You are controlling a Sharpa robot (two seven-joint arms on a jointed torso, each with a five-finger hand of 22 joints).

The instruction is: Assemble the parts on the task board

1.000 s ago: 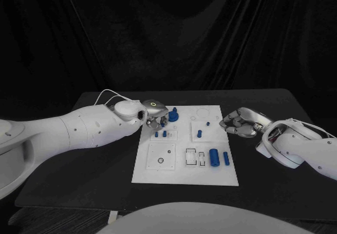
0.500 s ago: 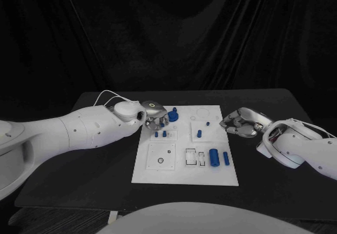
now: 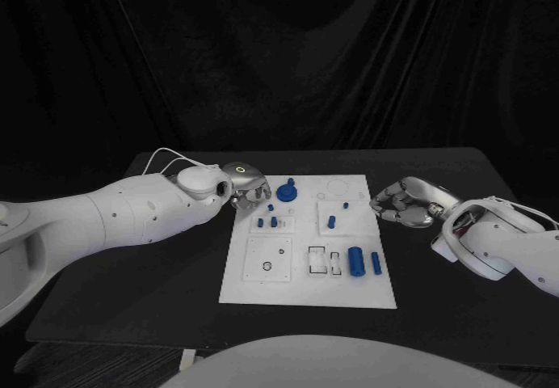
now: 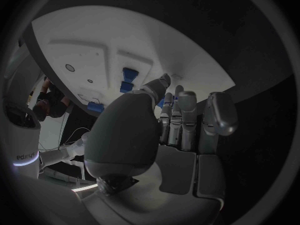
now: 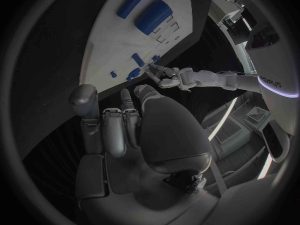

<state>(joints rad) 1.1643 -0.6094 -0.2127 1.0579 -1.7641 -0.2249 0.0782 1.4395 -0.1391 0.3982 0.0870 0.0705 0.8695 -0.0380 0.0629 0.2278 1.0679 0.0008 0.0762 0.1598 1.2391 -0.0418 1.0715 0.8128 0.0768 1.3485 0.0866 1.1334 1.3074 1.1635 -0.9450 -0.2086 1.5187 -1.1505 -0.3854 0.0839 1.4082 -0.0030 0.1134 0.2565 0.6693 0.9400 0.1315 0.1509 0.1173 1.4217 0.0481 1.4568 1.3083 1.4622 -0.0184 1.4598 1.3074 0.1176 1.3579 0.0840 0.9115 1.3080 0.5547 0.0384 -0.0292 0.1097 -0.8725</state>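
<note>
Background: black curtain behind a black worktop [image 3: 140,275].
Task board: the white task board [image 3: 305,291] lies flat in the middle of the worktop, its long side running away from the robot.
Parts at the far end: a round blue part [image 3: 287,192] stands near the far left corner of the board. Beside it, two small blue pegs [image 3: 266,221] stand on a raised white square, and two more blue pegs are on the square to their right.
Parts at the near end: a thick blue cylinder [image 3: 355,262] and a thin blue rod [image 3: 375,261] lie side by side near the board's right edge, close to each other. Whether they touch, I cannot tell.
Left hand: the left hand [image 3: 248,187] is over the far left corner of the board, just beside the round blue part. In the left wrist view the fingers [image 4: 187,116] are bent forward together; if they hold something I cannot tell.
Right hand: the right hand [image 3: 404,202] is at the board's right edge, over the dark worktop. Its fingers [image 5: 114,130] are curled in with nothing visible between them.
</note>
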